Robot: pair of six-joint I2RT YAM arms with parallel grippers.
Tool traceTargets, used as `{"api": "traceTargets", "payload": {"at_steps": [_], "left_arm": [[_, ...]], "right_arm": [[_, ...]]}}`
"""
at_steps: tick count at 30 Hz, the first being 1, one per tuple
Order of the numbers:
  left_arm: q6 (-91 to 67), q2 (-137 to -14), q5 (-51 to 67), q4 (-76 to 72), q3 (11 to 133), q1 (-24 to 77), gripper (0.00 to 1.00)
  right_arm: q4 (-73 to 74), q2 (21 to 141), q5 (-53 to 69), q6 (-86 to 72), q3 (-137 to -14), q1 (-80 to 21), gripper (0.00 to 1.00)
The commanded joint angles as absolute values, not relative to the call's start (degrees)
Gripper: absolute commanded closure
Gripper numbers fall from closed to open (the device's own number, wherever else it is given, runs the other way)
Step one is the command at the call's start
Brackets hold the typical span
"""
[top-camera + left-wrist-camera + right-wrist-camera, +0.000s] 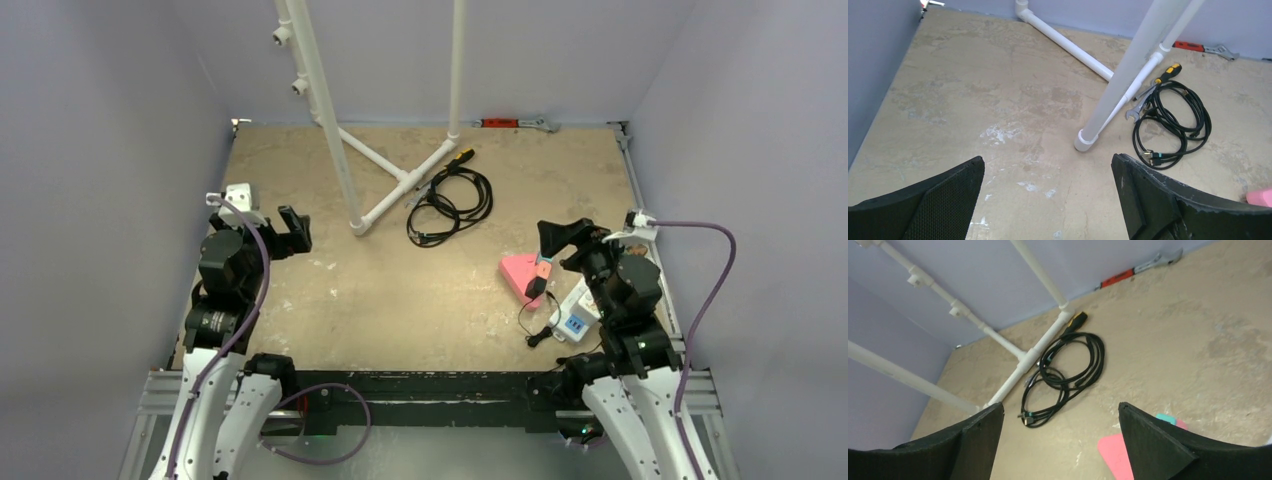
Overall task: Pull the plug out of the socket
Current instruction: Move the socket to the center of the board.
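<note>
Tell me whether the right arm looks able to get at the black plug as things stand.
Probably yes: the open right tool hangs close to the black plug in the orange-and-teal socket, nothing between them. The pink block beside the plug may crowd one finger.

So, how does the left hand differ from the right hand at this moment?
The left hand hangs over bare table on the left; the right hand hangs on the right, close to the pink block. The left hand is far from the white power strip; the right hand is near it. Both are open and hold nothing.
</note>
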State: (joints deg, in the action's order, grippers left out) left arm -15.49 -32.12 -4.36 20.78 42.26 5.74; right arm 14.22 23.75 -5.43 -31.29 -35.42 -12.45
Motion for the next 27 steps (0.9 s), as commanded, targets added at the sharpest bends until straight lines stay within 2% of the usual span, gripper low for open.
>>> {"api": "traceTargets", "payload": {"at_steps": [1, 3, 6, 10, 27], "left_arm": [[-15.63, -33.72, 1.19, 20.07, 41.81, 5.36, 0.01], [-15.74, -33.75, 2.56, 19.87, 41.46, 5.43, 0.01], [-15.73, -33.7, 3.11, 19.62, 41.32, 5.45, 0.01], [-15.9, -34.27, 4.28, 19.51, 41.3, 5.45, 0.02], [-15.95, -37.7, 5.31, 20.02, 41.53, 5.45, 0.02]], "right_arm": [[17.72, 32.14, 0.45, -34.37, -36.36, -12.31, 0.17], [18.28, 35.91, 0.59, -34.35, -35.7, -12.39, 0.22], [18.22, 35.54, -3.38, -36.43, -33.34, -12.64, 0.23], [18.86, 33.31, -7.68, -38.29, -31.28, -12.73, 0.22], [19.31, 49.52, -22.16, -46.4, -30.9, -23.44, 0.2]]}}
